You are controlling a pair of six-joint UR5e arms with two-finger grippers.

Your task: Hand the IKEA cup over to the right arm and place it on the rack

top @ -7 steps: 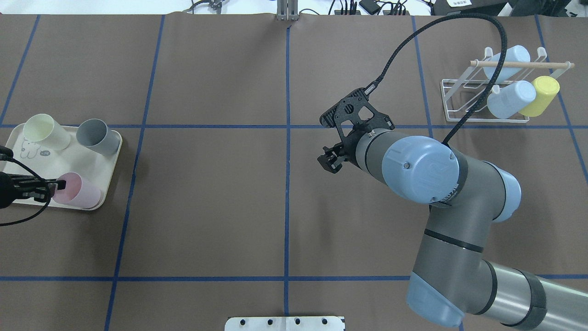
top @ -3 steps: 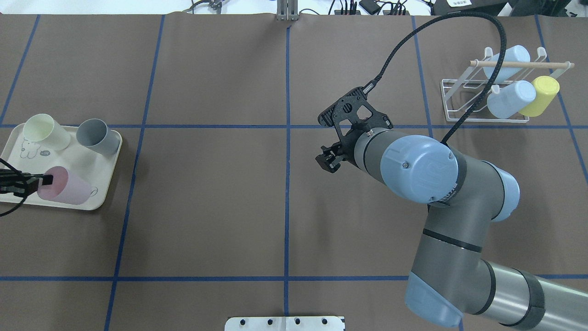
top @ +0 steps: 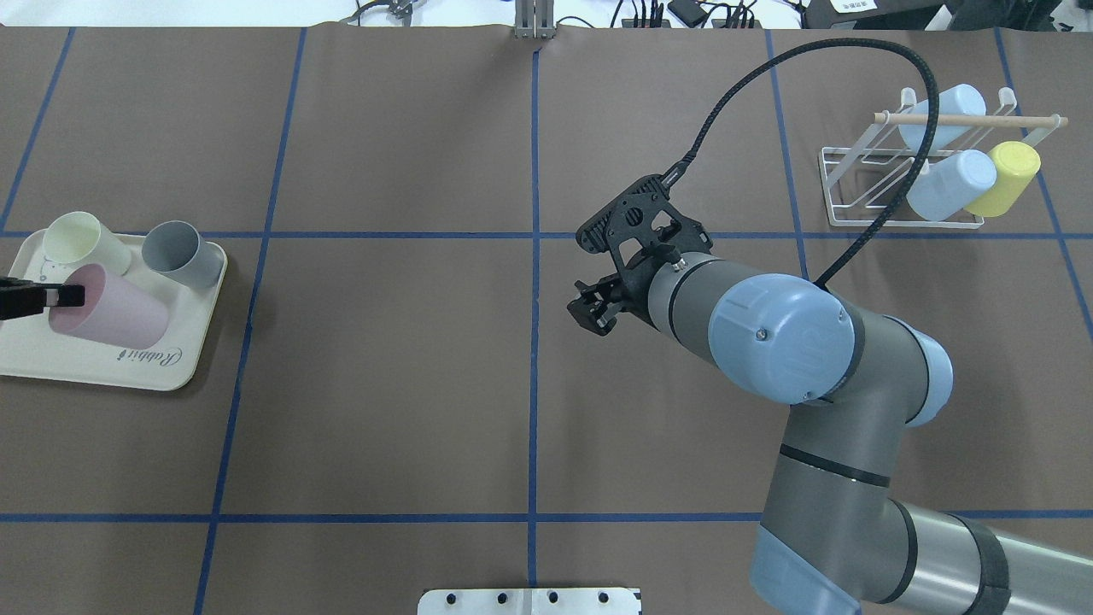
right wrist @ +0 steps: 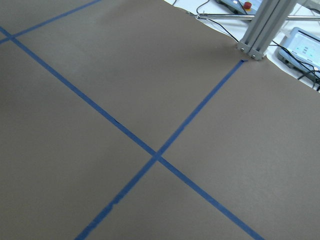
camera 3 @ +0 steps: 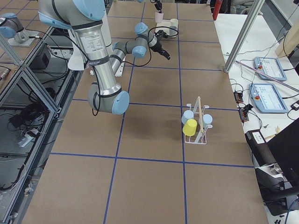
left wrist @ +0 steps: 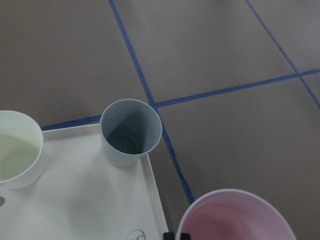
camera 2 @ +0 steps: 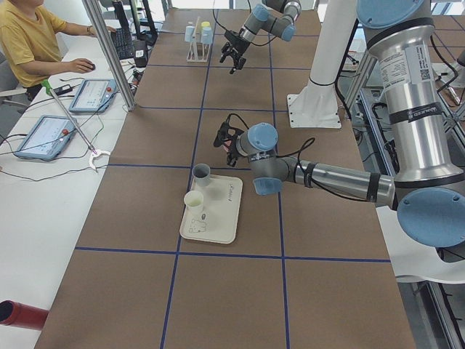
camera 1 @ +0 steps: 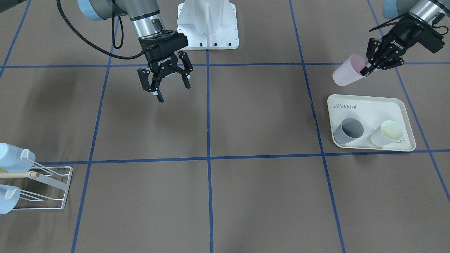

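The left gripper [camera 1: 368, 69] is clamped on the rim of the pink cup [camera 1: 346, 72], one finger inside the mouth and one outside. The cup hangs tilted in the air, off the white tray [camera 1: 365, 105]; how far above it is hard to judge from these views. A grey cup [camera 1: 348, 130] and a pale yellow cup [camera 1: 386, 133] stand upright on the tray, just beside each other. The right gripper [camera 1: 172, 89] hovers over the bare table near its middle, jaws spread wide and holding nothing. Well apart from both, at the table's right end, the wire rack [top: 901, 224] carries two pale blue cups [top: 952, 184] and a yellow cup [top: 1008, 175].
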